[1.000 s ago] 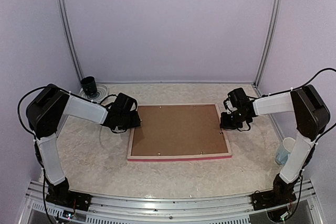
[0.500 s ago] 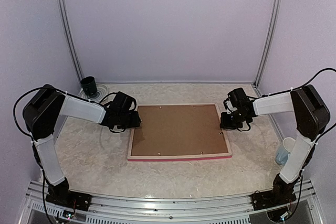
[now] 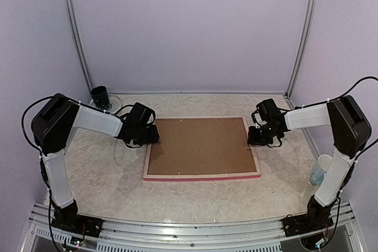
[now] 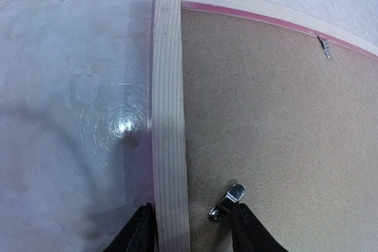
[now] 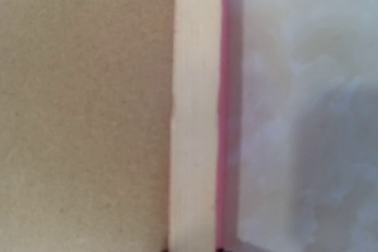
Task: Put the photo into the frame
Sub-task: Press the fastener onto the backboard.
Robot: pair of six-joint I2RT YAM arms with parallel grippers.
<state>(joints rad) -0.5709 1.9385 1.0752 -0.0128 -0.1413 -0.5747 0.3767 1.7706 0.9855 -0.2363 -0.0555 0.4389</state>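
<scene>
top external view: the frame lies flat, back side up, at the middle of the bench, its pink edge showing along the near side. a brown backing board fills its opening. the left hand sits low at the frame's left rail, near the far left corner. the right hand sits low at the right rail, towards the far right corner. a dark cup stands at the far left corner of the bench, well apart from the frame. a pale cup stands at the right edge, beside the right arm.

left wrist view: the left hand is open, its 2 fingers standing apart astride the pale wood rail. 1 finger is at the rail's outer edge, the other over the backing board. a metal turn clip lies on the board between them, just beside the inner finger. a second clip sits at the far rail.

right wrist view: close and blurred. the pale rail runs top to bottom, board on its left, pink edge and bench on its right. whether the right hand is closed or apart cannot be told.
</scene>
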